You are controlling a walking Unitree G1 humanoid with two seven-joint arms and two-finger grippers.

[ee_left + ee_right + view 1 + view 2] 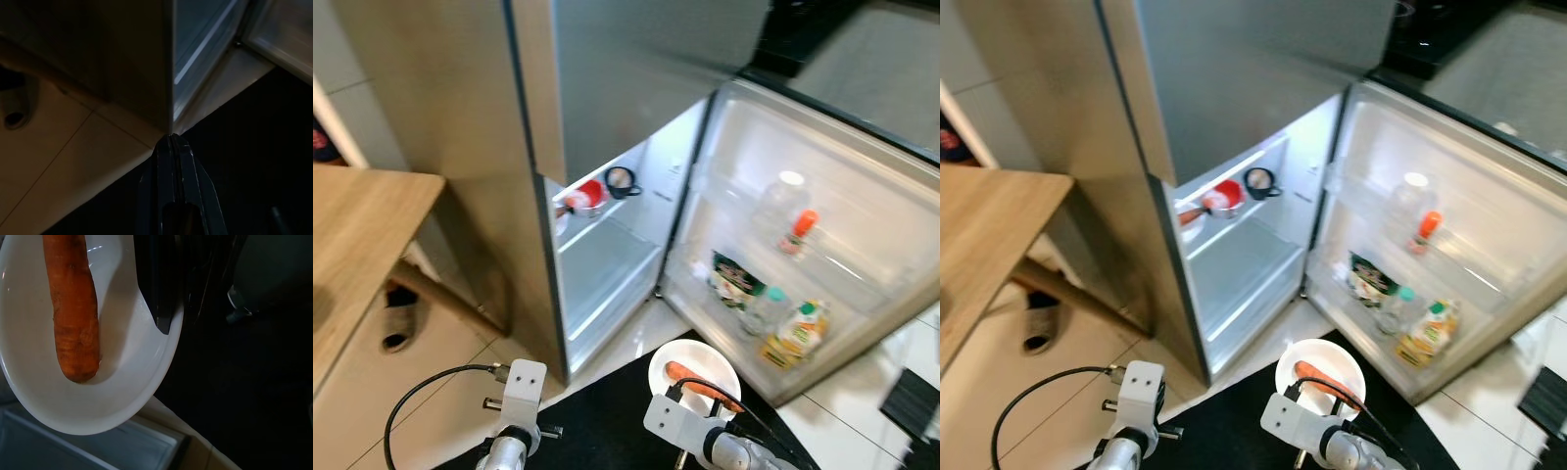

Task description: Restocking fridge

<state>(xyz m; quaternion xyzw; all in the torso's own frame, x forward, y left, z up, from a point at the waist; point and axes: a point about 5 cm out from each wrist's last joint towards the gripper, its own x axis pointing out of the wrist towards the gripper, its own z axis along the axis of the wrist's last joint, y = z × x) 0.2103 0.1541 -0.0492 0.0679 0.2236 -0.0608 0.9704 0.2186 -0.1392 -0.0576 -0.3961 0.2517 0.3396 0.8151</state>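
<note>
My right gripper (164, 308) clamps the rim of the white plate (664, 377) w/ carrot (73, 308), low in front of the open fridge (607, 255). Left gripper (172, 147) is pinched closed, nothing in it, near the fridge's bottom corner. Red pot (590, 196) & mug (622, 182) sit on the shelf; bottles (798, 331) fill the door racks. Wooden table (362, 235) at left.

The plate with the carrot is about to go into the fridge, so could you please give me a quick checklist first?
1. Fridge door open: ok.
2. Carrot lying on the plate: ok.
3. Right pincer gripping the plate rim: ok.
4. Free shelf below the red pot: ok.
5. Left pincer shut and away from the plate: ok.
6. Plate level: cannot tell.
</note>
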